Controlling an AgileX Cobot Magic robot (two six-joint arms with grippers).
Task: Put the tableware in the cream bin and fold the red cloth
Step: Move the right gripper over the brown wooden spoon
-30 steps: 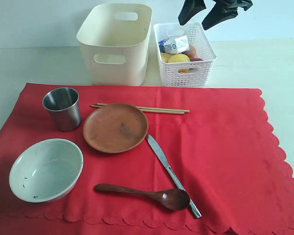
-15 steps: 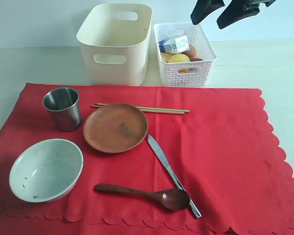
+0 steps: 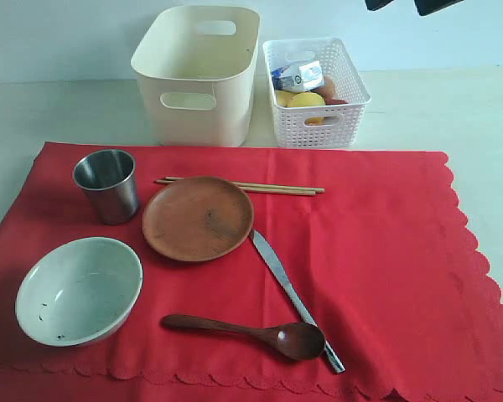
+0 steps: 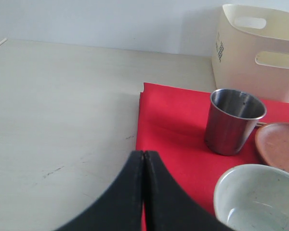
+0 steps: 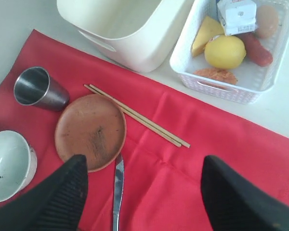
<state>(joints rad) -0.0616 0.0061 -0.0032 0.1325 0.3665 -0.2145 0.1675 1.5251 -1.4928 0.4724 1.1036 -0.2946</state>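
On the red cloth (image 3: 386, 251) lie a steel cup (image 3: 107, 184), a brown plate (image 3: 198, 218), a pale bowl (image 3: 79, 290), a dark wooden spoon (image 3: 251, 332), a metal knife (image 3: 293, 297) and two chopsticks (image 3: 243, 186). Behind the cloth stands the cream bin (image 3: 197, 75), with nothing showing inside it. My right gripper (image 5: 143, 161) hangs open high above the cloth's right part, and only its tips (image 3: 407, 4) show at the exterior view's top edge. My left gripper (image 4: 143, 153) is shut on nothing, held above the table outside the exterior view.
A white lattice basket (image 3: 314, 84) beside the bin holds a milk carton (image 5: 237, 14), a lemon (image 5: 225, 51), an egg, a sausage and a cheese wedge. Pale bare tabletop (image 4: 62, 106) lies left of the cloth and also to its right.
My right gripper has risen and shifted right, leaving the exterior view almost entirely. The tableware, the cloth and both containers have not moved.
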